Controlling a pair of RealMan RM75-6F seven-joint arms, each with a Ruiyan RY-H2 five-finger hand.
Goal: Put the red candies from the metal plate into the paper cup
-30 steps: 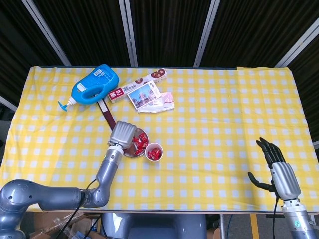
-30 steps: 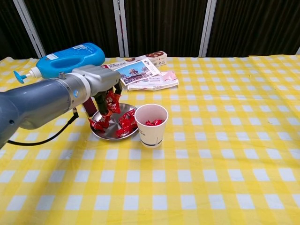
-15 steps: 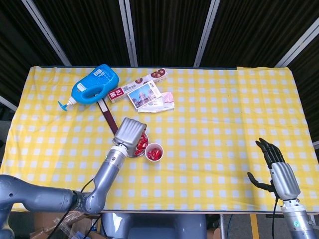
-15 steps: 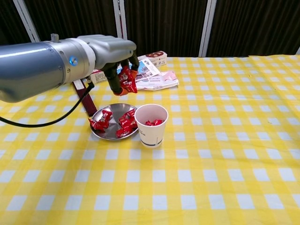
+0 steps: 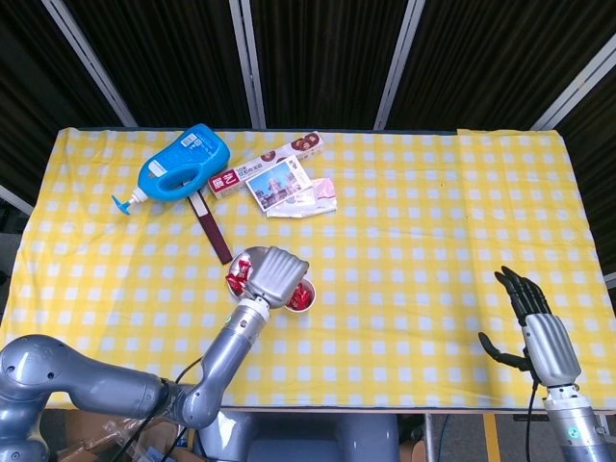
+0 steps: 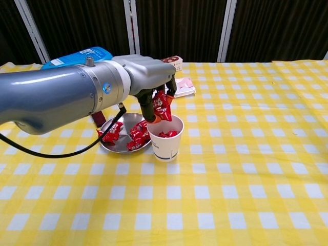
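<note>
The left hand (image 6: 154,84) pinches a red candy (image 6: 162,106) just above the paper cup (image 6: 165,137), plain only in the chest view. Right of the metal plate (image 6: 118,144), the cup holds candies. Only the head view shows the right hand (image 5: 539,327), fingers spread.

A table (image 5: 433,212) covered in yellow-and-white checked cloth carries everything. At far left lie a blue pump bottle (image 5: 178,166) on its side, a long snack box (image 5: 267,165), a picture booklet (image 5: 279,187) and a dark red strip (image 5: 212,229). Nearer, left of centre, a metal plate (image 6: 120,142) of red candies (image 6: 137,134) stands just beside a paper cup (image 6: 165,137).
</note>
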